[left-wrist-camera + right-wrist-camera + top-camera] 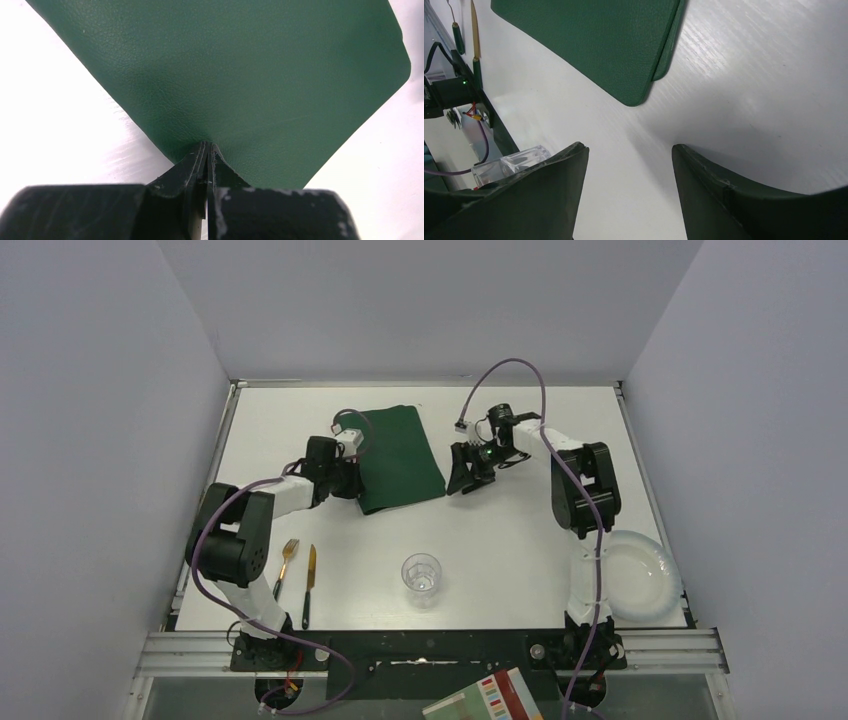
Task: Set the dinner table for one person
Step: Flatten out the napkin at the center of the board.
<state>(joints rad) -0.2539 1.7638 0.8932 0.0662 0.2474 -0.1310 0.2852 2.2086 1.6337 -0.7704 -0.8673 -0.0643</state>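
Left pincer [206,148] pinches the placemat [240,75] edge, hiding it; right pincer [629,152] gapes wide, empty.

Before us, our white bench [500,530] with green placemat [400,455], glass [421,578], fork [286,562], knife [310,585], white plate [635,575].

one green placemat [400,460], one fork [287,555], one knife [310,580], one clear glass [421,578] and one white plate [640,575].

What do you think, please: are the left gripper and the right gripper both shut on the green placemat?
Not quite: the left gripper is shut on the green placemat, but the right gripper stands open, holding nothing, as the right wrist view shows.
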